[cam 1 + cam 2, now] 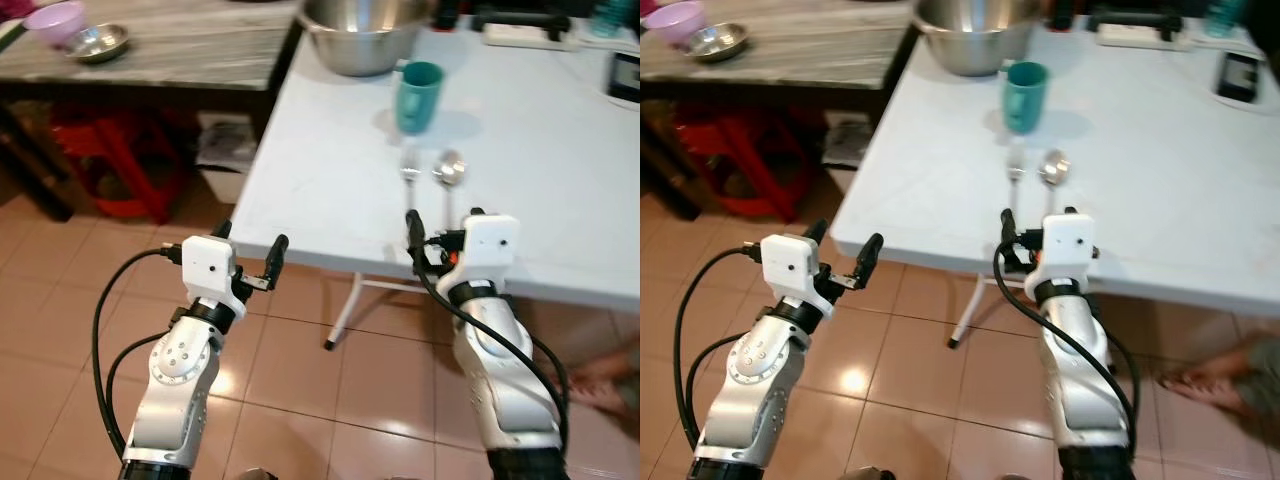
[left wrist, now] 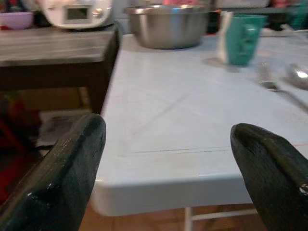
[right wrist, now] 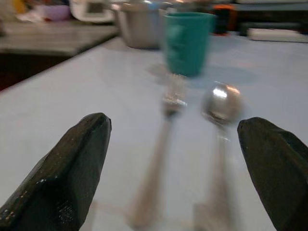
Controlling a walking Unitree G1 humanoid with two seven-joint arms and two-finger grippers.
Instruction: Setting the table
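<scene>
just shiny steel fork (image 1: 410, 170) & spoon (image 1: 449, 172)

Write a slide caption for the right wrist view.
Open right gripper at the white table edge, facing fork, spoon and teal cup.

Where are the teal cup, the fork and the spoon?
teal cup (image 1: 418, 95): left eye view, middle of its side wall.
fork (image 1: 410, 165): left eye view, on its tines.
spoon (image 1: 450, 167): left eye view, on its bowl.

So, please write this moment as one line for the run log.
task: setting table | left gripper: open, off table corner | right gripper: open, at fork and spoon handles | teal cup: upright behind
</scene>
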